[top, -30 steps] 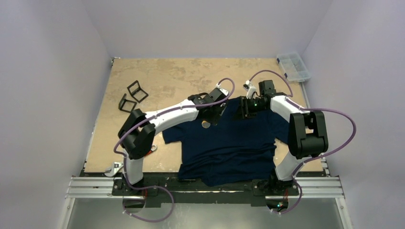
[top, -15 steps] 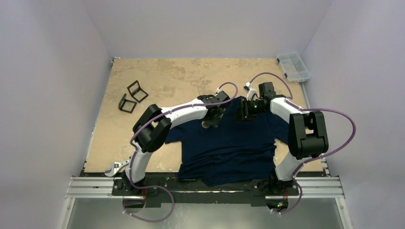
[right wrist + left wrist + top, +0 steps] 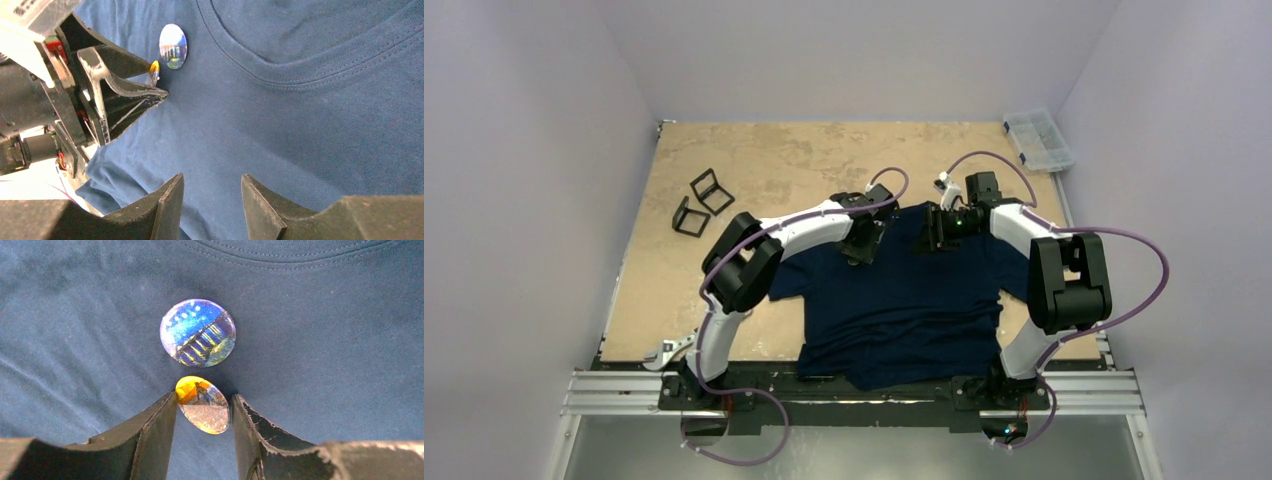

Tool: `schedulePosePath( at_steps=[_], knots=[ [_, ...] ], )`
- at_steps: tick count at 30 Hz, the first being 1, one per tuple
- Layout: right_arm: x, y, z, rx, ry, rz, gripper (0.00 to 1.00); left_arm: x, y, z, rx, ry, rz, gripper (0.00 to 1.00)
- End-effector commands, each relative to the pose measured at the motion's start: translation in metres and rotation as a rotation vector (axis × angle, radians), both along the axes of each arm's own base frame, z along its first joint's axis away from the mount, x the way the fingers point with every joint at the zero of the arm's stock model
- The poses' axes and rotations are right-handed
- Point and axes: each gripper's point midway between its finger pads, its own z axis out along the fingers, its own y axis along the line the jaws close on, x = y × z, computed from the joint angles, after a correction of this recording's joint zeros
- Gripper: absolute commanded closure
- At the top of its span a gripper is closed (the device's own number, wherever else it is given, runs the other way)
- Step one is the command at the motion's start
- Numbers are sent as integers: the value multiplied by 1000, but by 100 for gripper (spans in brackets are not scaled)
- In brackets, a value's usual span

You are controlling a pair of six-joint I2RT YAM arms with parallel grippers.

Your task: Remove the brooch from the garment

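The garment [image 3: 904, 300] is a dark navy T-shirt lying flat, collar away from the arm bases. A round blue brooch [image 3: 197, 333] lies flat on it just below the collar. Beside that, an orange brooch [image 3: 205, 407] stands tilted up off the cloth between the fingers of my left gripper [image 3: 203, 396], which is shut on its edges. From the right wrist the orange brooch [image 3: 154, 72] shows edge-on at the left gripper's tips [image 3: 157, 92], next to the blue brooch [image 3: 173, 46]. My right gripper [image 3: 212, 177] hovers open over the shirt's chest [image 3: 300, 125], holding nothing.
Two black folding stands [image 3: 704, 200] sit on the tan table [image 3: 754, 160] at the left. A clear compartment box [image 3: 1039, 140] rests at the back right corner. A small metal part [image 3: 664, 352] lies at the near left edge. Walls enclose the table.
The left arm swung its elbow inward and its gripper came down toward the shirt. The pale disc seen under that gripper earlier is now partly hidden from above. The right arm stayed put.
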Motion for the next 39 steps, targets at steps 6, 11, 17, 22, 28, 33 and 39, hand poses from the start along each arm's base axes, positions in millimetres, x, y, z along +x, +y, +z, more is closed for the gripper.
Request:
schedulePosePath(
  at_steps=[6, 11, 17, 22, 28, 33, 39],
  knots=[
    [12, 12, 26, 78, -75, 47, 45, 3, -27, 55, -378, 53, -105, 57],
    [16, 16, 28, 106, -82, 49, 44, 5, -32, 64, -506, 117, -135, 64],
    [18, 17, 25, 114, -67, 47, 44, 19, -14, 61, -369, 27, -94, 52],
    [18, 14, 23, 91, -69, 31, 44, 11, -4, 56, -153, -48, -41, 43],
    [16, 9, 16, 50, -59, 15, 45, 11, 0, 38, -74, -40, -8, 44],
    [17, 9, 16, 51, -59, 16, 45, 14, 0, 30, -32, -29, -17, 45],
    [17, 9, 17, 48, -68, 14, 45, 10, -4, 17, -29, -1, -33, 46]
  ],
)
